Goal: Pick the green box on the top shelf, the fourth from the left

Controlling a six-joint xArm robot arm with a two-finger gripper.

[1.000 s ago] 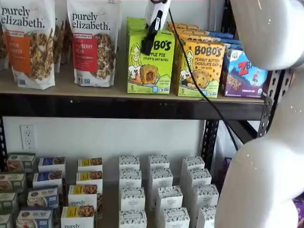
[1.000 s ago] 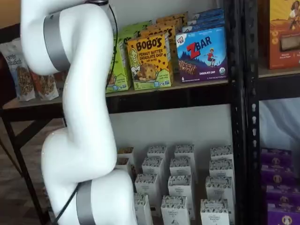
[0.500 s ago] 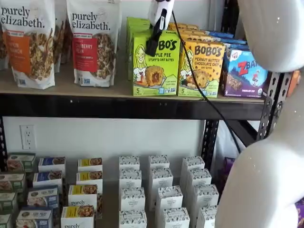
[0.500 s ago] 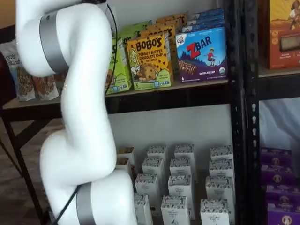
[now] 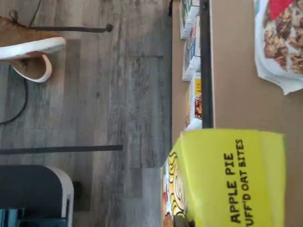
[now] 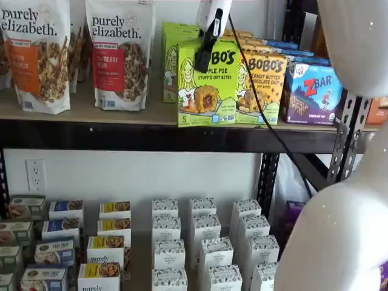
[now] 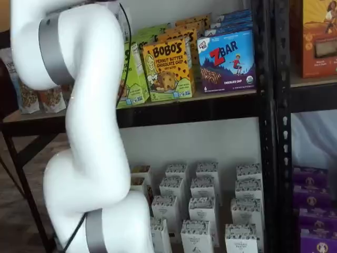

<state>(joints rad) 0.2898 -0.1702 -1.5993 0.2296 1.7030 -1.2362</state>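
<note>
I am at the pulling-out step: my gripper [image 6: 205, 53] pinches the top of the green box [image 6: 208, 83], which sits at the front edge of the top shelf [image 6: 151, 137], out ahead of the yellow Bobo's peanut butter box [image 6: 262, 86] beside it. Next I think I must lift it clear without bumping that neighbour. The wrist view shows the box's top panel [image 5: 232, 179] sticking out past the shelf edge over the floor, while in a shelf view my white arm [image 7: 87, 105] hides most of the box.

A mock shop: black metal shelving [image 6: 170, 136] stocked with rows of boxed snacks [image 7: 226, 60], granola bags [image 6: 118, 54] and small cartons [image 6: 206, 242], over grey wood-look flooring [image 5: 113, 94].
</note>
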